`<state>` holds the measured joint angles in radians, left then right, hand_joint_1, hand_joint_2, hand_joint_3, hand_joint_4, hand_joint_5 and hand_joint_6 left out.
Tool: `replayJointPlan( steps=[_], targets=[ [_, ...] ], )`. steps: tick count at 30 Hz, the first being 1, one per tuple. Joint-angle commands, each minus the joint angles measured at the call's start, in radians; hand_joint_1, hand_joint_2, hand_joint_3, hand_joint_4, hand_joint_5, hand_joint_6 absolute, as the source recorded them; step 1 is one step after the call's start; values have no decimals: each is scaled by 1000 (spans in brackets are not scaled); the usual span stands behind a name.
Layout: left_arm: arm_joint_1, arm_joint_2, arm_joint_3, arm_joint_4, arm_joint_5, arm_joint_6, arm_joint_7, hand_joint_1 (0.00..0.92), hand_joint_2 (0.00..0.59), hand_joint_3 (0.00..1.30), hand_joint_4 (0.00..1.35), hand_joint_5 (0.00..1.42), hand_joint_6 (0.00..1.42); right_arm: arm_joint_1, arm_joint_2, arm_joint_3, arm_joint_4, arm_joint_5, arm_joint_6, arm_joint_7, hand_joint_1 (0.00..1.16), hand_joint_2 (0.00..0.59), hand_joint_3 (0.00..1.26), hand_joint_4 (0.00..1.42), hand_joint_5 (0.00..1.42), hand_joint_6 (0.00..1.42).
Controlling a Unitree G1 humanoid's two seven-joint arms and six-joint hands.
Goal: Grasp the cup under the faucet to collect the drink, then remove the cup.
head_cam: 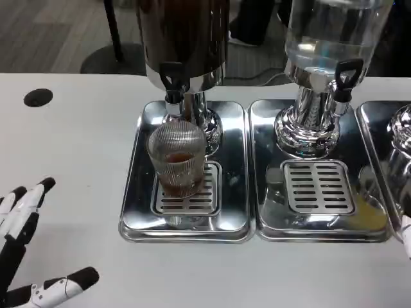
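A clear ribbed cup (178, 167) with a little brown drink stands on the shiny tray (135, 212) in the middle of the frame, right under the dark faucet (172, 80). At the lower left, the left robot hand (26, 250) is open over the white bench (70, 147), holding nothing. At the right edge only a tiny bit of the right robot hand (407, 234) shows, too little to tell

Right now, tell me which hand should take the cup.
Left, probably. The left hand is open above the table just left of the tray holding the cup, with bare table between. The right hand barely shows at the far right edge, beyond the second tray.
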<state>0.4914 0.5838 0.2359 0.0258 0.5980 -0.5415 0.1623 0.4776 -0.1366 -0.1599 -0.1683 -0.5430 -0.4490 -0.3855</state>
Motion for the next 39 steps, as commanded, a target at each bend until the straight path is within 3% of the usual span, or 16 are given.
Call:
replayJointPlan(
  steps=[1, 6, 9, 17, 29, 39],
  targets=[
    [-41, 39, -12, 78, -6, -45, 18, 0, 0, 0, 0, 0, 0, -30, -12, 14, 26, 29, -3, 16, 680, 361, 248, 240, 194, 157],
    [-66, 53, -12, 109, -42, -74, 4, 0, 0, 0, 0, 0, 0, -84, -36, 41, 96, 89, -33, 54, 747, 285, 191, 213, 205, 218],
    [-64, 62, 1, 99, -69, -82, -5, 0, 0, 0, 0, 0, 0, -159, -49, 73, 196, 140, -66, 92, 791, 246, 166, 195, 216, 257],
    [-6, 64, 44, 63, -104, -100, -10, 0, 0, 0, 0, 0, 0, -358, -42, 154, 457, 188, -128, 138, 818, 225, 144, 194, 234, 313],
    [64, 39, 70, 8, -111, -105, -10, 0, 0, 0, 0, 0, 0, -526, -42, 220, 680, 242, -204, 221, 834, 205, 104, 184, 235, 339],
    [116, 20, 95, -9, -113, -108, -1, 0, 1, 0, 0, 0, 0, -682, 4, 270, 853, 253, -209, 248, 873, 187, 91, 174, 234, 367]
  ],
)
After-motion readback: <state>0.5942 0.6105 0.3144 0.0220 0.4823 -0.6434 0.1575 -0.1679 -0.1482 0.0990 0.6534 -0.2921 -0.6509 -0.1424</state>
